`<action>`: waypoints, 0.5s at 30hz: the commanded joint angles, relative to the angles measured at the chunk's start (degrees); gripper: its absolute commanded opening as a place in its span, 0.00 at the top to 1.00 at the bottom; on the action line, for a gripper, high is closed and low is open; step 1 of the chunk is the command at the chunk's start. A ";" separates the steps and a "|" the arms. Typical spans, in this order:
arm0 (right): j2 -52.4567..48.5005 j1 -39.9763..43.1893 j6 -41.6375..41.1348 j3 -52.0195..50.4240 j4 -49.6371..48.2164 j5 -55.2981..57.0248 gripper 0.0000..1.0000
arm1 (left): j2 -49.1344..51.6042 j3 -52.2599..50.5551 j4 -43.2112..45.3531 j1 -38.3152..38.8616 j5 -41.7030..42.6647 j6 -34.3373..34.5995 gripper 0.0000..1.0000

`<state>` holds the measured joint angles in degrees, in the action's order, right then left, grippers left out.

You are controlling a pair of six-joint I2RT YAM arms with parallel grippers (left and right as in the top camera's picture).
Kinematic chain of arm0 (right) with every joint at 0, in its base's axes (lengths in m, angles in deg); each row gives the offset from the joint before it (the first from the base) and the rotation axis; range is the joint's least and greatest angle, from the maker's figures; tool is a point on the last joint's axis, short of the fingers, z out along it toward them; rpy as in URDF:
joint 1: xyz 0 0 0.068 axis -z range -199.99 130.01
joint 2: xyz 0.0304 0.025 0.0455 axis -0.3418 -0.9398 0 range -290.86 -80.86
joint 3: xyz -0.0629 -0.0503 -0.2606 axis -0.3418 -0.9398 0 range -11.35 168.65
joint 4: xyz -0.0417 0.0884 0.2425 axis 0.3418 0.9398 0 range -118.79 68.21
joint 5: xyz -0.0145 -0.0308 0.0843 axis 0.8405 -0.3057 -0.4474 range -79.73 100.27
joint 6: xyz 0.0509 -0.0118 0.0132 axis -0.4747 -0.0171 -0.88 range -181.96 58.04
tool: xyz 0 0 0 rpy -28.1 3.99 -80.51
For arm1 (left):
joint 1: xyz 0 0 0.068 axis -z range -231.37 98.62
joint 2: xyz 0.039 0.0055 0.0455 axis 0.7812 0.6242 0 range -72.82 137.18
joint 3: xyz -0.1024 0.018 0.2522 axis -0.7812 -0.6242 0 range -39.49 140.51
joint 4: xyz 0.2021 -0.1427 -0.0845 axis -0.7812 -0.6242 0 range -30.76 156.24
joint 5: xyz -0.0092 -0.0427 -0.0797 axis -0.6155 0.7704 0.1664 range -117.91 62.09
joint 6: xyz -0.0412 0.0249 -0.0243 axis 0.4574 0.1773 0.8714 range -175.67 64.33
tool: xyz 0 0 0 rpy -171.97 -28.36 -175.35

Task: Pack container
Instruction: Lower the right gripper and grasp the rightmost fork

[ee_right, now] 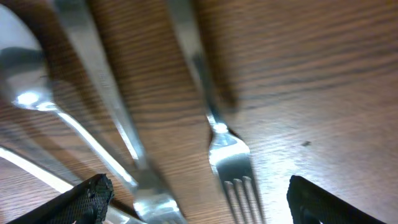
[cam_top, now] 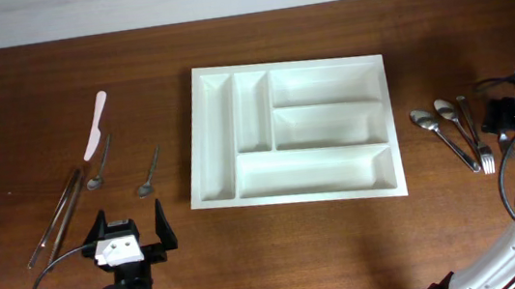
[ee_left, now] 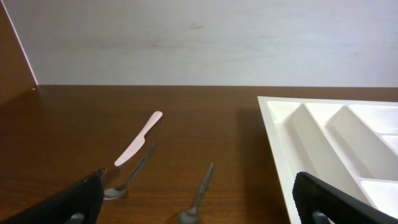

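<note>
The container (cam_top: 282, 65) is a large white five-compartment tray in the middle of the table, and all its compartments are empty. Its left edge shows in the left wrist view (ee_left: 273, 127). My left gripper (cam_top: 132, 231) is open and empty, near the front edge left of the tray, with a small spoon (ee_left: 198, 193) lying between and ahead of its fingers. My right gripper (cam_top: 491, 128) is open at the far right, low over a fork (ee_right: 229, 158) that lies between its fingers (ee_right: 199, 199).
Left of the tray lie a pinkish-white knife (cam_top: 96, 123), a spoon (cam_top: 98, 167), the small spoon (cam_top: 148, 174) and two long metal pieces (cam_top: 57, 215). Right of the tray lie two spoons (cam_top: 427, 125) and forks (cam_top: 475, 135). A black cable (cam_top: 506, 174) hangs by the right arm.
</note>
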<state>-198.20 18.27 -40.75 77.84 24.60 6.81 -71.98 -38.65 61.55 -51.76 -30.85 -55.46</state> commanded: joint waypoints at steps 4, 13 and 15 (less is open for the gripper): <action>-0.72 2.73 -0.02 -0.17 -0.94 -3.43 0.08 | -0.50 -0.26 0.00 0.24 0.66 0.17 0.01; -5.03 2.60 0.00 -0.17 -1.57 -3.87 0.15 | -0.50 -0.26 0.00 0.24 0.66 0.17 0.01; -6.12 2.58 0.02 -0.17 -1.60 -4.37 0.16 | -0.50 -0.26 0.00 0.22 0.66 0.17 0.01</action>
<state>-202.64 21.12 -40.77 77.82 23.20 3.88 -71.98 -38.65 61.55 -51.76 -30.83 -55.46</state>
